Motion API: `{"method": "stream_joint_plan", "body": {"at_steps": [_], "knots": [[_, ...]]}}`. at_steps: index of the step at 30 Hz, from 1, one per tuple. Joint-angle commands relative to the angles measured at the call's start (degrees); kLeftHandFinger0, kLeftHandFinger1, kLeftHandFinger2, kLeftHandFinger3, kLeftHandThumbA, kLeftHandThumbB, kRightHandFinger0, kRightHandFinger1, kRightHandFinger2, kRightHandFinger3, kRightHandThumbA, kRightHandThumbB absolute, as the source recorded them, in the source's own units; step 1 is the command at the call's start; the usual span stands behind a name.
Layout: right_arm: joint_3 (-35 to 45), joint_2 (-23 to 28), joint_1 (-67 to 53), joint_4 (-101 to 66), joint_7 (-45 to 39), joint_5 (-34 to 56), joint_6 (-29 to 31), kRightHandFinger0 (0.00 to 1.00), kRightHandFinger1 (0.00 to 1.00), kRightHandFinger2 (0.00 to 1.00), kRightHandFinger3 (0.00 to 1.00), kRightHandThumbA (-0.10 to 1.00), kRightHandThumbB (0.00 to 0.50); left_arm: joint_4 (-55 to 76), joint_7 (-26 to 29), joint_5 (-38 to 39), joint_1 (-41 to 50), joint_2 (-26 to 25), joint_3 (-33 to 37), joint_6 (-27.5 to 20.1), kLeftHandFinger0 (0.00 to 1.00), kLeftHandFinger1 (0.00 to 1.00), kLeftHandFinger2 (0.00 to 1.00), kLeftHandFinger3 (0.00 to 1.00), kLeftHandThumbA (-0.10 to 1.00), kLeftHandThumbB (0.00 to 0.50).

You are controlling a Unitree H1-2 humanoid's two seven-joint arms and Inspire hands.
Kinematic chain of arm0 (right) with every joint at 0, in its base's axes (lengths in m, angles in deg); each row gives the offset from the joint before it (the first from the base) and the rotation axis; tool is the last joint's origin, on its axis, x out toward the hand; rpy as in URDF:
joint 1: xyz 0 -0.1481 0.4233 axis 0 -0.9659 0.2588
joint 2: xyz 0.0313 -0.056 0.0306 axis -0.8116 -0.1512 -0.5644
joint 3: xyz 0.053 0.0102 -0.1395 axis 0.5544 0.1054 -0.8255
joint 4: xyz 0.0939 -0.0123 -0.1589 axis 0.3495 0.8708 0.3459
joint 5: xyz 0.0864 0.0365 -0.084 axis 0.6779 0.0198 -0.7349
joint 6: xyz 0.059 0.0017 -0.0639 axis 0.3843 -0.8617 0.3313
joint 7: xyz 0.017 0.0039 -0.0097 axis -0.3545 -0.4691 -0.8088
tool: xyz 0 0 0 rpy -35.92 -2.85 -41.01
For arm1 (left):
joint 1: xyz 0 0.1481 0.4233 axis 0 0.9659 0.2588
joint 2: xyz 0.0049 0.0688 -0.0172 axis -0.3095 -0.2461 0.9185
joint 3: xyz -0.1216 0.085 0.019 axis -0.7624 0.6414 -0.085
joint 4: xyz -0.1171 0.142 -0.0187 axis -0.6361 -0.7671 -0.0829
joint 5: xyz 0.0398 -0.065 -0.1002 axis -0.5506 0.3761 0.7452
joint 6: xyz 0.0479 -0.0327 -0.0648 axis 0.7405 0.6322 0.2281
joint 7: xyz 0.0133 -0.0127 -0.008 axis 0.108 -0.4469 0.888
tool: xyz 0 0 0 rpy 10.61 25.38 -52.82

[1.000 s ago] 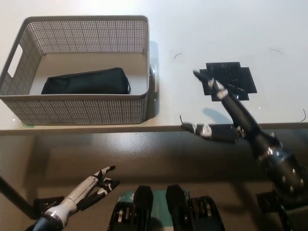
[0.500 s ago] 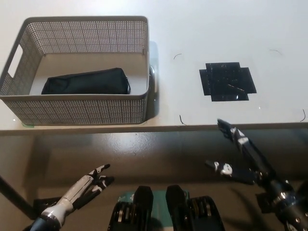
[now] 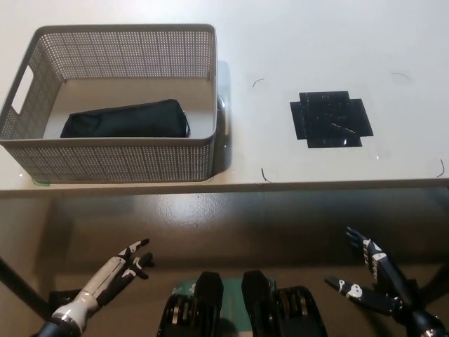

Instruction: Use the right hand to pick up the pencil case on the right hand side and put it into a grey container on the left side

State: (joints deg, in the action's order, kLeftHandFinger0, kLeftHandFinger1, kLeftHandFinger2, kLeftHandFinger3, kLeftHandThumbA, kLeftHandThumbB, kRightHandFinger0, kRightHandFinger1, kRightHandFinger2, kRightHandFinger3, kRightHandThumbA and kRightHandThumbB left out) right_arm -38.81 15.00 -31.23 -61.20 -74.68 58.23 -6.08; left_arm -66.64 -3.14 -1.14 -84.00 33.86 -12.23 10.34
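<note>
A black pencil case (image 3: 126, 119) lies on the floor of the grey mesh container (image 3: 112, 158) at the left of the white table. My black right hand (image 3: 373, 281) is low at the bottom right, below the table's front edge, open and holding nothing. At the bottom left my white left hand (image 3: 118, 270) rests, also below the table edge, with its fingers apart and nothing in it.
A patch of black tape (image 3: 331, 118) is stuck to the white table (image 3: 316, 42) right of the container. The table's front edge (image 3: 280, 185) runs across the picture, with a brown floor below it.
My right hand has pulled back from over the table near the tape, down and toward me, to below the front edge. The left hand has shifted a little.
</note>
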Motion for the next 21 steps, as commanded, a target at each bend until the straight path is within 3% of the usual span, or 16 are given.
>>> {"method": "stream_joint_plan", "body": {"at_steps": [1, 5, 15, 21], "knots": [[1.1, -0.2, 1.8, 2.8, -0.2, 3.5, 6.2, 1.00, 1.00, 1.00, 1.00, 1.00, 0.361, 0.2, 2.6, 1.7, -0.8, 0.1, -1.4, -3.3, 1.00, 0.66, 0.75, 1.00, 1.00, 0.491], [1.0, -0.3, 3.4, 6.1, -0.5, 4.0, 7.5, 1.00, 1.00, 1.00, 1.00, 1.00, 0.385, -0.3, 2.7, 2.0, -1.0, 0.1, -1.7, -3.8, 1.00, 0.69, 0.79, 1.00, 1.00, 0.486], [0.6, -0.6, 5.8, 8.4, -0.6, 4.1, 7.5, 1.00, 1.00, 1.00, 1.00, 1.00, 0.343, 0.2, 3.5, 1.6, -1.4, -0.6, -1.9, -4.0, 1.00, 0.71, 0.83, 1.00, 1.00, 0.500], [1.0, -0.8, 6.0, 9.1, -0.4, 4.5, 7.2, 1.00, 1.00, 1.00, 1.00, 1.00, 0.345, -0.2, 4.2, 1.4, -1.6, -0.7, -2.0, -4.3, 0.96, 0.70, 0.83, 1.00, 1.00, 0.500]]}}
